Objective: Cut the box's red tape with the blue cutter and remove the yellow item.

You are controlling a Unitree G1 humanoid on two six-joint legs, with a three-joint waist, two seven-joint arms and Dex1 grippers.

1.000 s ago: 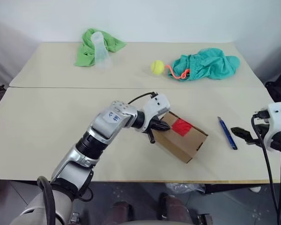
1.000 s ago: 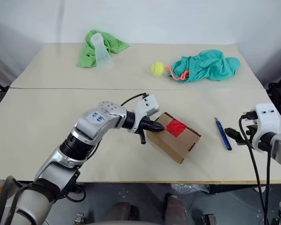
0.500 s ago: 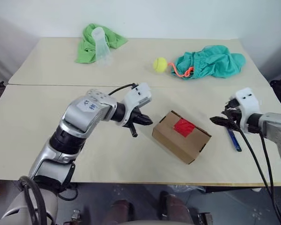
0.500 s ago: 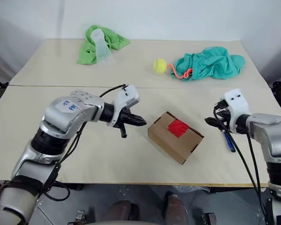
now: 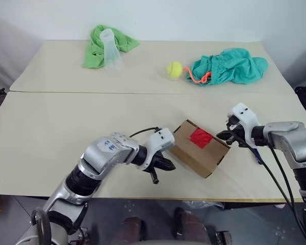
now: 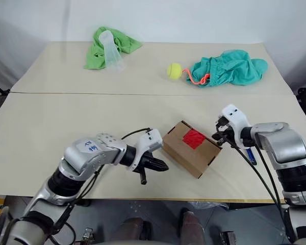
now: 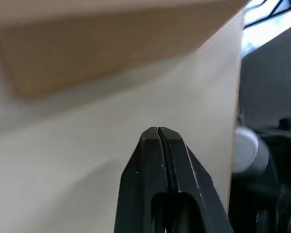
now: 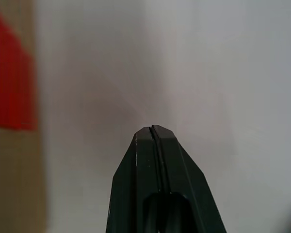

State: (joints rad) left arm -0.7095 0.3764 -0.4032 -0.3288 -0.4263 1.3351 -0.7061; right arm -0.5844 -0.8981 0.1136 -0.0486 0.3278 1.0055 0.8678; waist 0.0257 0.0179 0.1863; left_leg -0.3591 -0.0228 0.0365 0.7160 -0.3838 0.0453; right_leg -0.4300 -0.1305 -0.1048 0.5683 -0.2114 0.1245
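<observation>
The box, a small brown cardboard carton, sits closed on the near half of the worktop, turned at an angle to the front edge, with the red tape as a bright patch across the middle of its top. The left claw hangs just beside the box's near left corner, low over the worktop; the left wrist view shows its two black fingers pressed flat together with nothing between them and the box's cardboard side just ahead. The right claw sits at the box's far right corner, very close to the cardboard, though whether it touches cannot be told; in the right wrist view its fingers are likewise closed tight and empty, with the red patch off to one side. The blue cutter lies on the worktop just to the right of the box, mostly hidden behind the right arm, so only a short dark blue length shows. Well apart, on the far half of the worktop, a yellow-green tennis ball rests next to a crumpled teal cloth with an orange-pink cord trailing from it. Toward the far left lies a green cloth with a clear plastic cup resting on it.
</observation>
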